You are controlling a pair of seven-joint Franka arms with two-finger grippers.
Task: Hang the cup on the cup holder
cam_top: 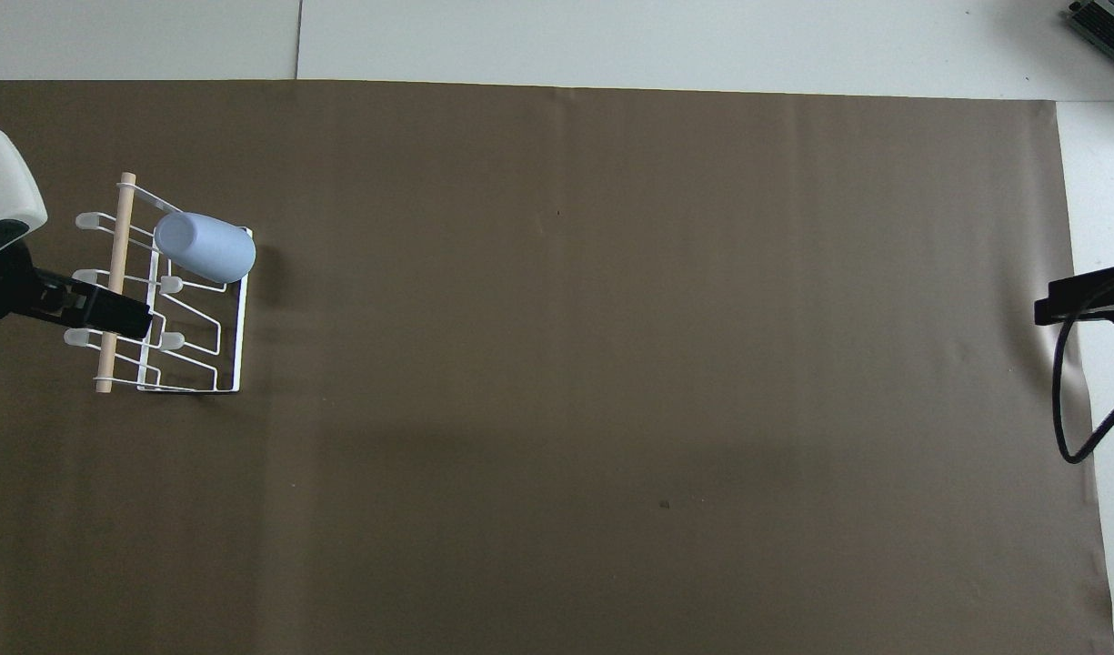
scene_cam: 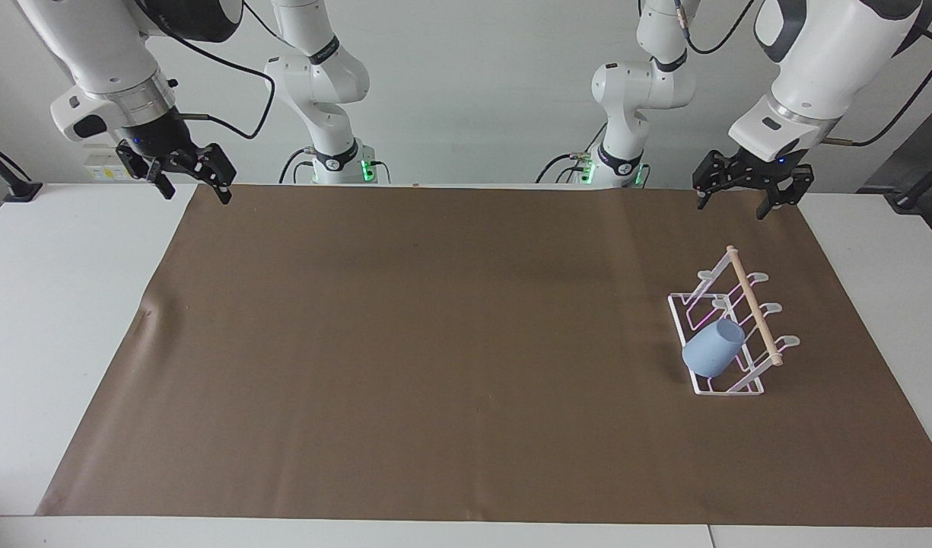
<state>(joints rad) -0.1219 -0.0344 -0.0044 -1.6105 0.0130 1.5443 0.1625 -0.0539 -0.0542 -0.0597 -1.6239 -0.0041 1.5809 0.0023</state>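
A wide sheet of brown paper (scene_cam: 466,350) covers most of the white table (scene_cam: 62,304), its edge toward the right arm's end slightly wrinkled, and a plain pale wall stands past the robots' bases. The one landmark on the paper is the white wire cup holder (scene_cam: 728,323), set toward the left arm's end of the table with a light wooden dowel (scene_cam: 753,303) slanting across its top. The light blue cup (scene_cam: 713,347) hangs tilted on one of the holder's prongs, at the end of the rack farther from the robots, mouth down over the prong. The left gripper (scene_cam: 743,202) hangs in the air above the holder, its fingers spread and holding nothing. The right gripper (scene_cam: 190,185) waits raised near the middle of the paper's side edge at the right arm's end, well apart from the holder, likewise spread and holding nothing. Black cables (scene_cam: 230,72) loop from both wrists.
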